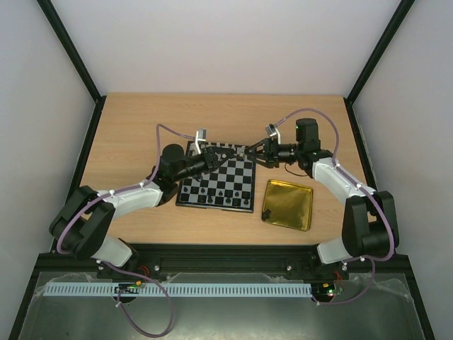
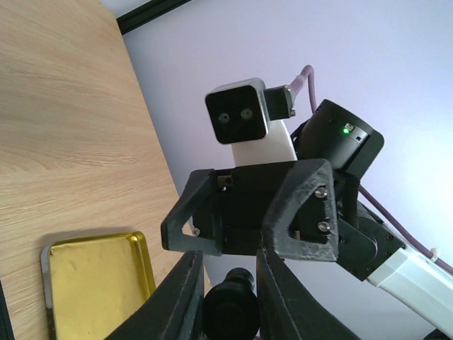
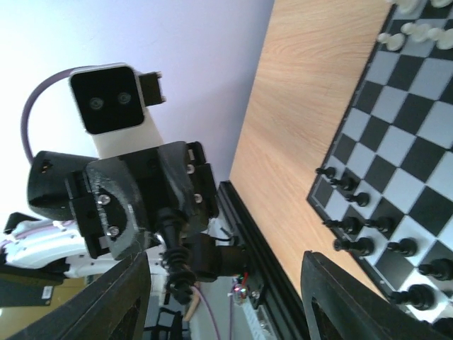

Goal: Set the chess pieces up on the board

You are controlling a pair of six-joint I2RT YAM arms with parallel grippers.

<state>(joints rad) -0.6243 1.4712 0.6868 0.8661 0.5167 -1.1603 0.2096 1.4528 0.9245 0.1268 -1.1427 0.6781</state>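
The tray (image 1: 288, 205) is placed just right of the board (image 1: 238, 177). Pieces (image 3: 359, 246) are stood on the board.

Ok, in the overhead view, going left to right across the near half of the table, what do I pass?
Left arm's elbow → board → gold tray → right arm's elbow.

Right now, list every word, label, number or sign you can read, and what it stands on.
No text is readable.
A sticker on the white arm link: too blurred to read.
The board and gold tray show no print.
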